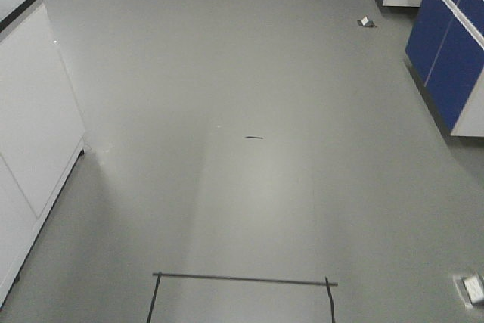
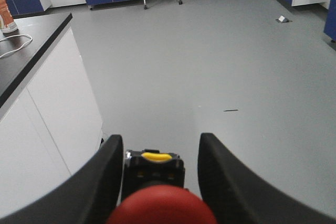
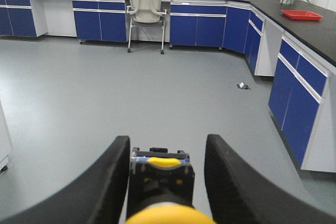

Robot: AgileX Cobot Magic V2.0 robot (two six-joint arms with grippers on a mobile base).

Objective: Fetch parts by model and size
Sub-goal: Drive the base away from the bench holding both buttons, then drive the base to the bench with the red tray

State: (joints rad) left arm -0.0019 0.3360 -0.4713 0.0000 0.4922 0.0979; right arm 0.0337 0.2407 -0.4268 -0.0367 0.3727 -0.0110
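Note:
In the left wrist view, a red push-button switch (image 2: 160, 205) sits between my left gripper's (image 2: 160, 140) black fingers. Its round red cap faces the camera and its black base with a yellow tab points away. The gripper is shut on it, above the grey floor. In the right wrist view, a yellow push-button switch (image 3: 160, 184) with a black-and-blue base is held the same way in my right gripper (image 3: 168, 140), also over the floor. Neither gripper nor either switch shows in the front view.
A white cabinet with a black top (image 1: 30, 111) stands close on the left. Blue cabinets (image 1: 450, 51) line the right wall. Black tape lines (image 1: 242, 280) mark the floor ahead. An office chair (image 3: 146, 9) and a red tray (image 3: 301, 14) are far back.

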